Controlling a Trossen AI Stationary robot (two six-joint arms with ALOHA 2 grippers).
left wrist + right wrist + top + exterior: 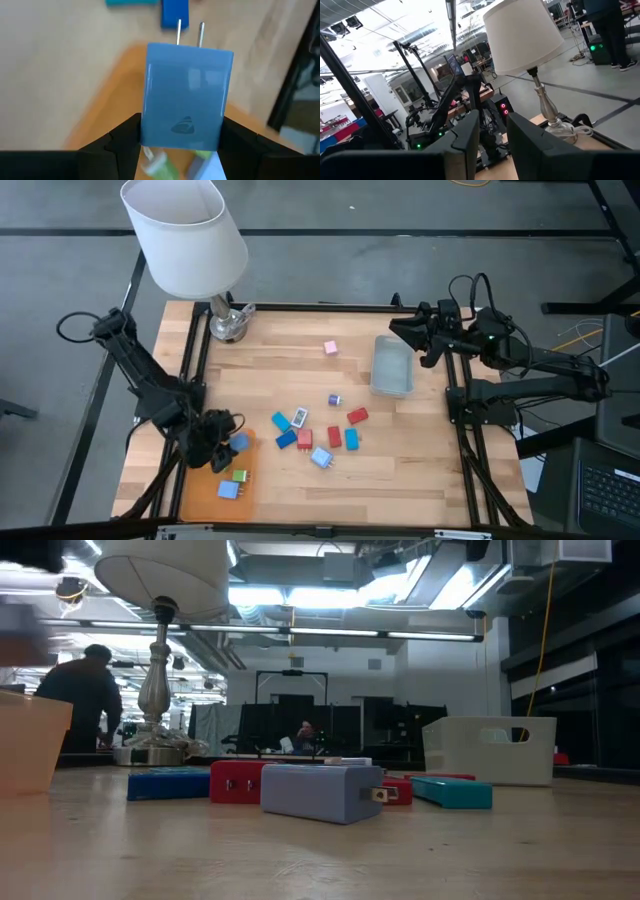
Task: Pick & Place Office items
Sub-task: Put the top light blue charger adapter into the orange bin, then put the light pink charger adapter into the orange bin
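High view: left gripper (222,442) at 7 o'clock of table (420,470), hanging over far edge of orange tray (205,495), fingers (122,137) clamped on light-blue plug adapter (185,90), prongs pointing away from wrist. Three more small pieces on tray at 7 o'clock, two green and one pale blue, just beside each other. Loose cluster of office items (318,438) at table centre toward 6 o'clock: blue, teal, red, pink, white. Single pink block (330,348) at 12 o'clock, well apart. Grey-blue bin (392,366) at 2 o'clock. Right gripper (405,330) parked at 2 o'clock off table edge, fingers part open, gripping nothing. Lamp (190,240) at 11 o'clock.
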